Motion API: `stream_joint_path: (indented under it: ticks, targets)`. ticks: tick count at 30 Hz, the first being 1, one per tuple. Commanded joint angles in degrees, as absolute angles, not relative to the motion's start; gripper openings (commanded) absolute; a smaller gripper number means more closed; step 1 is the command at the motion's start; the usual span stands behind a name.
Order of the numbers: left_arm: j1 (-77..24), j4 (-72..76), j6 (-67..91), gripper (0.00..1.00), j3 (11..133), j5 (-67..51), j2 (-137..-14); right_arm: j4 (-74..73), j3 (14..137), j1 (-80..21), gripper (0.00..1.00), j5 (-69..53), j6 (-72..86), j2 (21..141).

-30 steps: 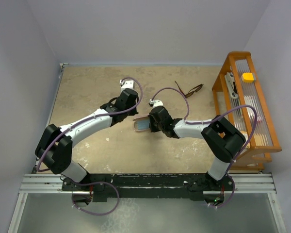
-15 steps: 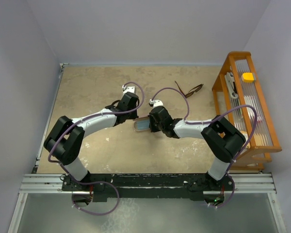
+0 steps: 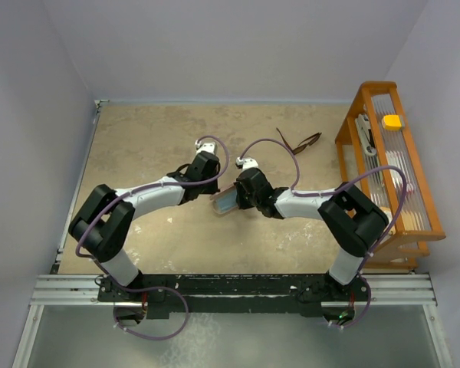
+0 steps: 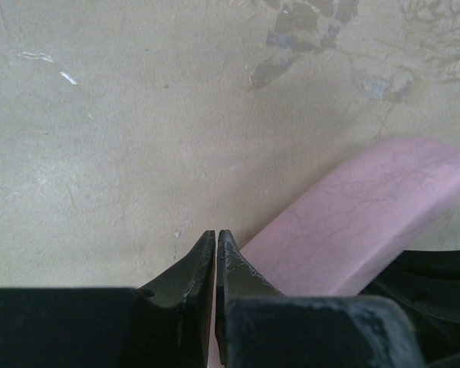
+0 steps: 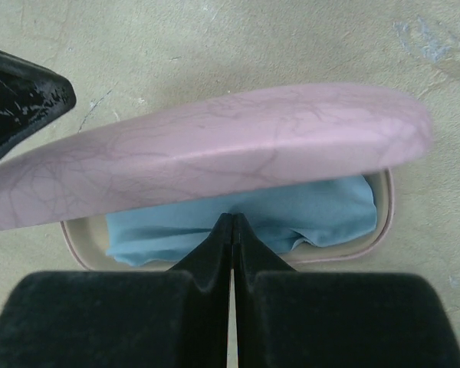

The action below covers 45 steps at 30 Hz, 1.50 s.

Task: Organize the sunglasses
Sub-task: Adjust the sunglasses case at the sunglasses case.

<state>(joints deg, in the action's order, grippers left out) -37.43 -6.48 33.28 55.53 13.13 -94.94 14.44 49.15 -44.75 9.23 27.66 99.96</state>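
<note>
- The right gripper (image 5: 231,221) sits at lower centre of the right wrist view; its jaws are pressed fully together; the tips reach in under the raised lid (image 5: 215,153) and lie against the cloth (image 5: 314,211); whether they pinch any of that cloth I cannot tell.
- The left gripper (image 4: 216,236) is at bottom centre of the left wrist view; its jaws are closed to a hairline and have hold of nothing; the tips are low over the table, just beside the near end of the lid; touching it or not, I cannot tell.
- In the right wrist view one black finger of the left gripper shows at upper left, near the lid's left end.
- The case (image 3: 222,202) lies at the centre of the top view, between the two grippers; it is pink and open; the lid is tilted up over a cream tray (image 5: 75,244); the blue cloth lies crumpled in the tray and covers most of it.
- The sunglasses (image 3: 299,142) lie at upper centre-right of the top view, on the table, outside the case and well apart from both grippers; the frame is thin and dark; finer detail is too small to read.
- The table (image 3: 138,138) is tan and scuffed, with darker stains.
- The rack (image 3: 377,86) is orange and stands along the right edge of the top view, near the sunglasses; a yellow object (image 3: 392,121) sits in its upper part.
</note>
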Motion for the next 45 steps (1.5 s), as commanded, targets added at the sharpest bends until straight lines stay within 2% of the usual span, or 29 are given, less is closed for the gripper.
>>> stream_joint_path:
  ticks: [1, 39, 45]
  targets:
    - [-38.4, -4.2, 33.0, 0.00, 55.3, 12.3, -92.0, 13.4, 48.8, -45.2, 0.00, 9.2, 27.0, 97.4]
    - [-42.4, -3.1, 35.4, 0.00, 51.6, 14.0, -90.6, 10.0, 53.0, -45.1, 0.00, 12.7, 23.3, 93.7]
    - [-42.4, -2.5, 35.0, 0.00, 51.6, 14.1, -91.1, 8.1, 52.6, -44.1, 0.05, 16.0, 22.8, 88.5]
